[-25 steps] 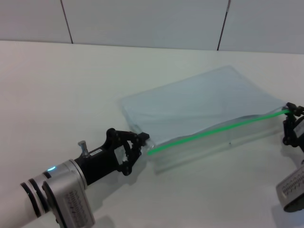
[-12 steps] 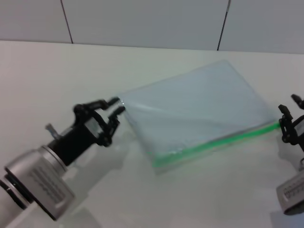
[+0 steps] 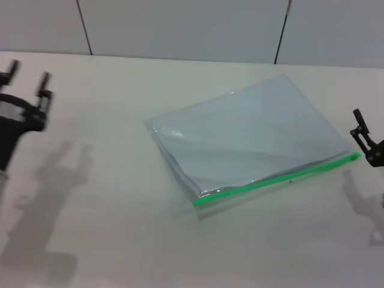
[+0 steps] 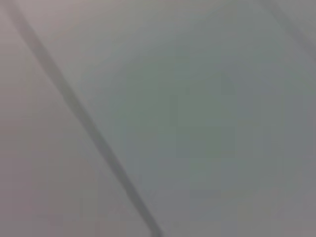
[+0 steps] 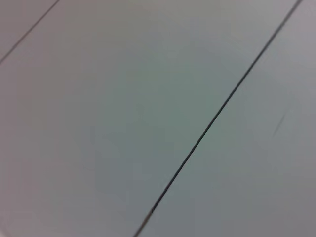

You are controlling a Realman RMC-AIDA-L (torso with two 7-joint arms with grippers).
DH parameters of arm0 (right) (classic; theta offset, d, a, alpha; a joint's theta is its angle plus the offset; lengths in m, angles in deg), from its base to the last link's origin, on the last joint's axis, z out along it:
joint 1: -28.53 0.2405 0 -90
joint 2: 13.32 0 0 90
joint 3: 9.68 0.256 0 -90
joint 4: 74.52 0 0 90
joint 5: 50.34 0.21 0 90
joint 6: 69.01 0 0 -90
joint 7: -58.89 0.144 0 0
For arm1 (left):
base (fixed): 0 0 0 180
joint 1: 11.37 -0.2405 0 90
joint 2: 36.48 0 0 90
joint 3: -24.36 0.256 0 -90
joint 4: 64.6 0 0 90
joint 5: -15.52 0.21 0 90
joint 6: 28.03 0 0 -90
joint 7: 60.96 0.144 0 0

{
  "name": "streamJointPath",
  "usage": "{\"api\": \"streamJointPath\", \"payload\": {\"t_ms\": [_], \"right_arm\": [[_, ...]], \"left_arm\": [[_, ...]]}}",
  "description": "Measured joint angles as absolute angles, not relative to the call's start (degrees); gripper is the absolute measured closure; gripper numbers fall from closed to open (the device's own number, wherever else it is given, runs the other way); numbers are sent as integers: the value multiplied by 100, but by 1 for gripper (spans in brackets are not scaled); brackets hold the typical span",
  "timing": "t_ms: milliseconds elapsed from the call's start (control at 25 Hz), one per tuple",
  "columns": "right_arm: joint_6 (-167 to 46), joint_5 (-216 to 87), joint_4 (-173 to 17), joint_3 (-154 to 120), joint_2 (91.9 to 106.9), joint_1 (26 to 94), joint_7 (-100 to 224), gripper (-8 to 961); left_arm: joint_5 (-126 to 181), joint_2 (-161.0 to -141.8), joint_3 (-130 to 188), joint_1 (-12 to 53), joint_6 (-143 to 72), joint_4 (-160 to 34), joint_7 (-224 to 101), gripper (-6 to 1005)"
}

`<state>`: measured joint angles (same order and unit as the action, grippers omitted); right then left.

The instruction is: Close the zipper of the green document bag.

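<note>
The green document bag (image 3: 252, 138), a translucent bluish-grey pouch, lies flat on the white table in the head view. Its zipper (image 3: 276, 178), a bright green strip, runs along the near long edge from the near corner to the right end. I cannot make out the slider. My left gripper (image 3: 27, 78) is raised at the far left, well away from the bag, open and holding nothing. Just off the zipper's right end, my right gripper (image 3: 369, 144) stands at the right edge of the view, open and apart from the bag. Neither wrist view shows the bag.
The white table (image 3: 120, 240) spreads wide around the pouch, with arm shadows on its left and right parts. A panelled wall (image 3: 180, 24) with dark seams stands behind the table. Both wrist views show only plain panels with dark seams (image 5: 217, 113).
My left gripper let go of the bag's near left corner and drew far back to the left. The right gripper released the zipper's right end and lifted. The bag settled flat.
</note>
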<state>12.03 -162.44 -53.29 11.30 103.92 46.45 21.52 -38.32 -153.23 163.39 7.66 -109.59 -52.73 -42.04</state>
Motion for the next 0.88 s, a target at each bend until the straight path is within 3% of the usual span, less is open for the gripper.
{"api": "streamJointPath", "payload": {"t_ms": [80, 320, 480, 800, 880], "right_arm": [[1253, -16229, -5331, 1154, 10388, 4671, 2537, 203], [1269, -16221, -5454, 1234, 10359, 4769, 3618, 73], [1269, -16230, -5467, 1220, 10358, 4796, 3718, 74], [1238, -16194, -5439, 1238, 10362, 4894, 3993, 76], [1199, -16194, -5453, 1238, 10358, 4919, 4123, 76]], "left_arm": [[-4268, -15325, 16336, 778, -10976, -5367, -4344, 515], [-4926, -15323, 16331, 797, -10979, -5420, -4916, 496], [-5119, -15305, 16290, 840, -10975, -5543, -5463, 483], [-5183, -15309, 15900, 959, -10632, -5841, -6327, 258], [-5199, -15308, 15891, 983, -10503, -5844, -6365, 258]]}}
